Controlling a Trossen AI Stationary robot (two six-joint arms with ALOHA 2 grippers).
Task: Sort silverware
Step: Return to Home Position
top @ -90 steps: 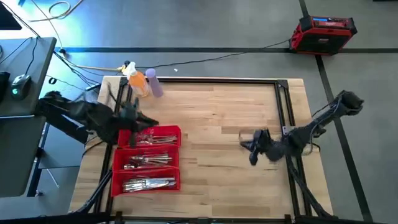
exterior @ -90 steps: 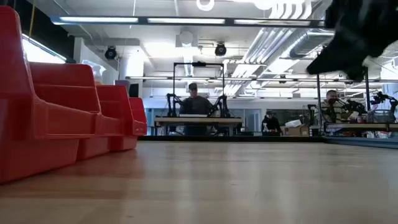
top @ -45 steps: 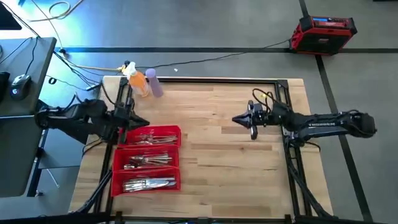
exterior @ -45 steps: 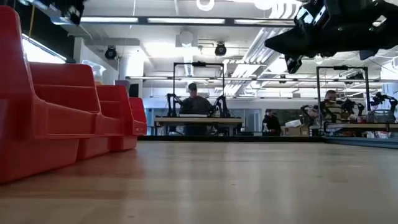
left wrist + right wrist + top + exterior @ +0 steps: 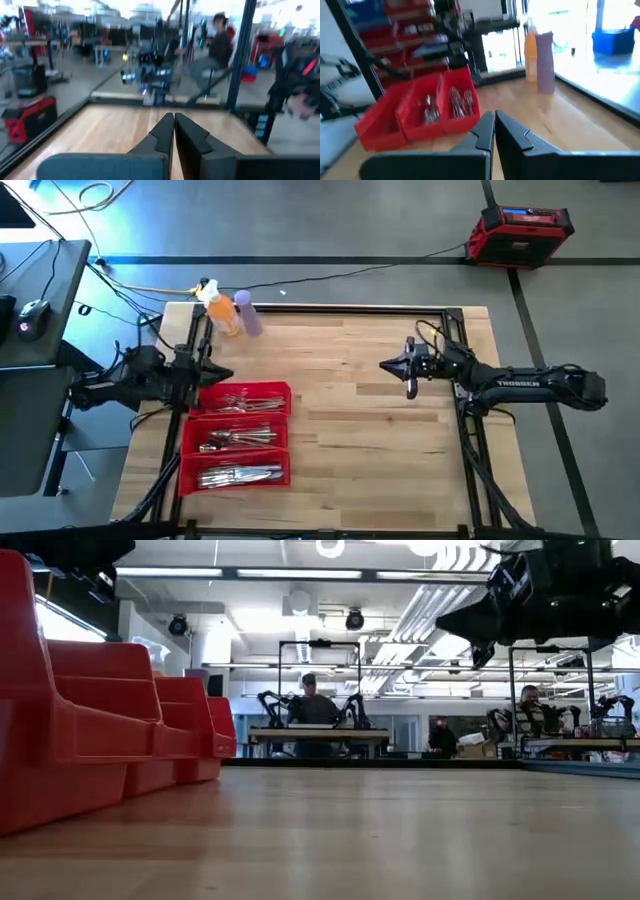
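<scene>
The left gripper (image 5: 222,375) had drawn back off the red bins (image 5: 185,452) to nine o'clock, the right gripper (image 5: 388,365) swung to three; both clenched, empty. Silverware (image 5: 238,438) filled the bins on the table (image 5: 350,440); people (image 5: 314,705) sat beyond.

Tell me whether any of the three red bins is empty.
None is empty. The high view shows shiny silverware lying inside each of the three red bins.

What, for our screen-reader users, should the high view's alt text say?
Three red bins at the left of the wooden table hold silverware. The left arm ends beside them; the right arm extends over the table's right side.
</scene>
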